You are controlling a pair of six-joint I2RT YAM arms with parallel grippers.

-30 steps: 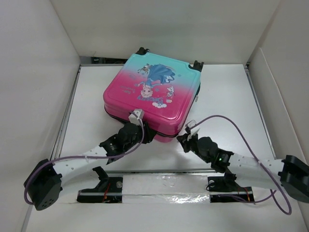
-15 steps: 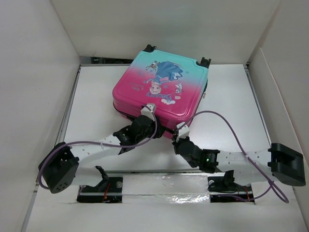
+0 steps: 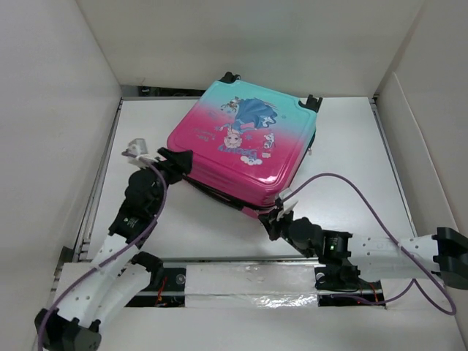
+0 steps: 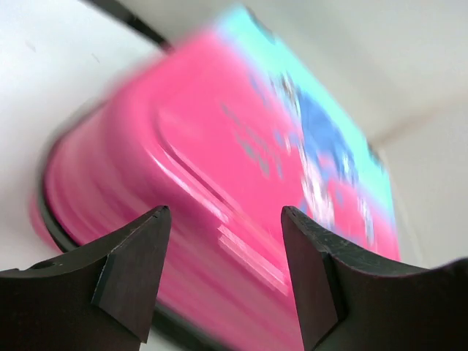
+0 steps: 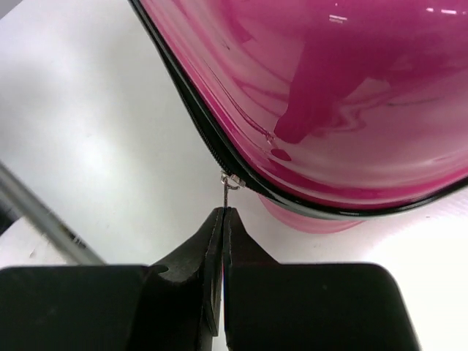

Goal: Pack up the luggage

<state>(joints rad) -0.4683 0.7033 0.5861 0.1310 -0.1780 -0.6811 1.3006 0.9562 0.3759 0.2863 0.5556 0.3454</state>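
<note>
The top camera looks down over the whole worktop [image 3: 351, 161] from high at its near edge. Both wrist cameras face the luggage [image 3: 241, 146] closely; all views share its pink shell.

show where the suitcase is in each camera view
Top external: luggage at upper centre, lying skewed.
Left wrist: blurred pink and teal shell filling the middle, beyond the open left gripper.
Right wrist: pink edge fills the upper right; right gripper pinches the zipper pull.
Shared landmark: black zipper band round the shell.
</note>
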